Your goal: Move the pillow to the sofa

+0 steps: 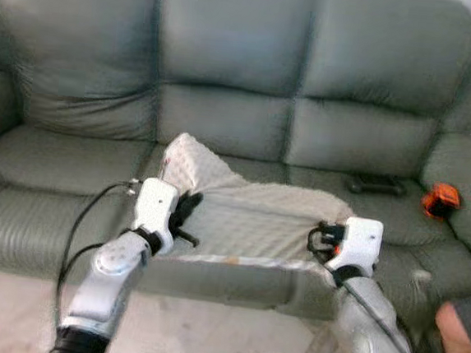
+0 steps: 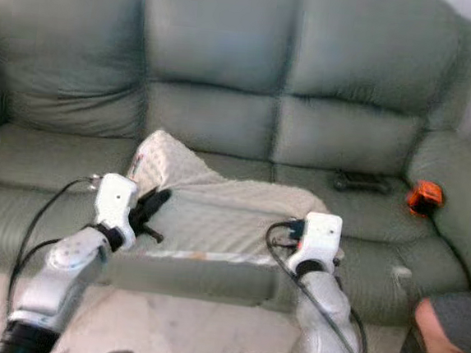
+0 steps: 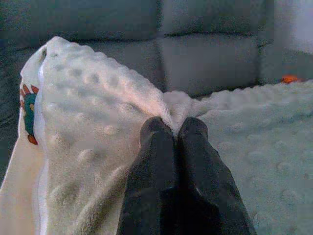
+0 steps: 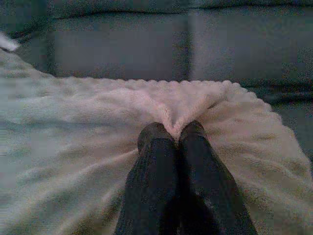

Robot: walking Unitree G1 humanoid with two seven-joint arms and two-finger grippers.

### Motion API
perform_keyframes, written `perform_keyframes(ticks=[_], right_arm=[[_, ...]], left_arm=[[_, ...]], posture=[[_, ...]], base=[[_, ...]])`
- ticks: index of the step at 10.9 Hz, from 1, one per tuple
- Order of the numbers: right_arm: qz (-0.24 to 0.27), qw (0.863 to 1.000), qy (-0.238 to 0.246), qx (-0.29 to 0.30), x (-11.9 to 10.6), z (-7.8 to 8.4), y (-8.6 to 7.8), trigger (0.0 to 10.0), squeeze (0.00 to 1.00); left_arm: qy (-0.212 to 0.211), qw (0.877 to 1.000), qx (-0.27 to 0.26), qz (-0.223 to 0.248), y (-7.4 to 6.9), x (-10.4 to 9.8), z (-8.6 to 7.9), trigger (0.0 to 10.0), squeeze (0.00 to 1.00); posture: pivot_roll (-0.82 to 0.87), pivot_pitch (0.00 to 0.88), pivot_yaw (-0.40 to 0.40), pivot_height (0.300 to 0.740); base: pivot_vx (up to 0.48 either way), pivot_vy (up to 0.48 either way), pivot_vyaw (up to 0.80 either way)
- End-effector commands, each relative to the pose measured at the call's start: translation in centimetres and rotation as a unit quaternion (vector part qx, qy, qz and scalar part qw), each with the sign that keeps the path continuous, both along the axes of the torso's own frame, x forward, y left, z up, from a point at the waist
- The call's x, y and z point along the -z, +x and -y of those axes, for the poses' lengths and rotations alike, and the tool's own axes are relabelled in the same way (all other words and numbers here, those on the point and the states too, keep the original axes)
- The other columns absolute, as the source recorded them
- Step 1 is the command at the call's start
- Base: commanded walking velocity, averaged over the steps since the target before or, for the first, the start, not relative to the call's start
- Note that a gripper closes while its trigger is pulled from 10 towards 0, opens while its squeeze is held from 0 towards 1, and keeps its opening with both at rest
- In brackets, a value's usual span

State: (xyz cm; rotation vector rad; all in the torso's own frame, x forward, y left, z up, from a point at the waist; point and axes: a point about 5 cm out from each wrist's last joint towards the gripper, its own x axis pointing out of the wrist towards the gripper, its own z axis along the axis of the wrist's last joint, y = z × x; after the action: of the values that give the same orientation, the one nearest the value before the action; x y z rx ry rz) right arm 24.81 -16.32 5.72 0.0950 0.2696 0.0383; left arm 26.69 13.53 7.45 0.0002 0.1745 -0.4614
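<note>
In the air, in front of the sofa [image 1: 223, 126]: one cream dimpled pillow [image 1: 248, 219], hanging between my two grippers. I hold it with both arms. Left gripper [image 3: 173, 128]: fingers clenched on a pinch of fabric at the pillow's left side. Right gripper [image 4: 171, 132]: likewise clamped on a fold at its right side. Further right, on the sofa: dark remote [image 1: 375, 185], orange object [image 1: 440, 199]. Step, as I judge it: carrying it to the sofa, not yet placed. Next call: keep both clenched, bring the pillow over the seat and lower it.
</note>
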Motion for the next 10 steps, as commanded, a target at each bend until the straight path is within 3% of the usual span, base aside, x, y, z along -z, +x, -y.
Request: perform_keyframes(ticks=[1, 4, 7, 10], right_arm=[[0.011, 1.0, -0.002, -0.002, -0.5, 0.0, 0.27, 10.0, 0.0], [0.01, 1.0, -0.004, -0.003, -0.45, 0.01, 0.31, 10.0, 0.0], [0.008, 1.0, -0.005, -0.003, -0.42, -0.08, 0.31, 10.0, 0.0], [0.009, 1.0, -0.005, -0.004, -0.4, -0.13, 0.17, 10.0, 0.0]], left_arm=[[0.003, 1.0, 0.001, 0.018, 0.39, -0.74, -0.08, 10.0, 0.0], [0.002, 0.999, 0.005, 0.037, 0.28, -1.18, 0.1, 10.0, 0.0], [0.002, 0.999, 0.007, 0.04, 0.23, -1.29, -0.12, 10.0, 0.0], [-0.002, 0.999, 0.018, 0.039, -0.17, -1.23, 0.1, 10.0, 0.0]], posture=[[-0.04, 0.015, -0.052, 0.74], [-0.04, 0.014, -0.053, 0.74], [-0.04, 0.016, -0.053, 0.74], [-0.03, 0.02, -0.054, 0.74]], base=[[0.0, 0.461, 0.0], [0.0, 0.0, 0.0], [0.0, 0.0, -0.6], [0.281, 0.0, -0.15]])
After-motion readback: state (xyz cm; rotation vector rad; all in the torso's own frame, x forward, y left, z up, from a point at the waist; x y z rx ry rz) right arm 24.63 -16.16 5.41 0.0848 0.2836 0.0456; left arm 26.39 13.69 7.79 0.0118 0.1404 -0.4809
